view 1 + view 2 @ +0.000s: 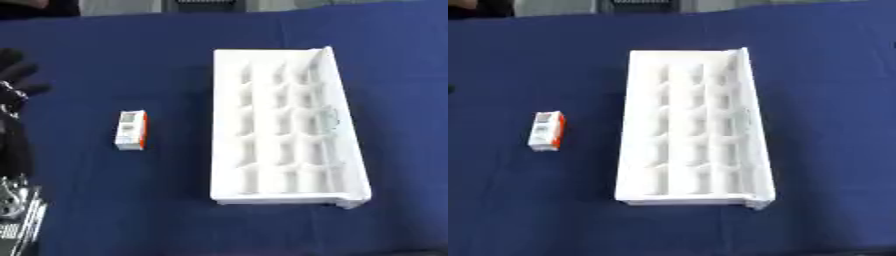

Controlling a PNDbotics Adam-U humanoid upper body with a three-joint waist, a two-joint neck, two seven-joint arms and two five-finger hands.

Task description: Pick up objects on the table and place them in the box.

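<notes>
A small white carton with an orange side [131, 130] lies flat on the blue tablecloth, left of centre. To its right stands a long white foam box [229, 125] divided into several compartments, with a raised wall along its right side. My left hand [16, 75] shows at the left edge of the left eye view, black, fingers spread and relaxed, well apart from the carton and holding nothing. The left arm's silver joint [17, 210] shows at the lower left. My right hand shows in neither view.
The blue cloth [105, 60] covers the whole table. Dark shapes and a grey floor lie beyond the far edge at the top.
</notes>
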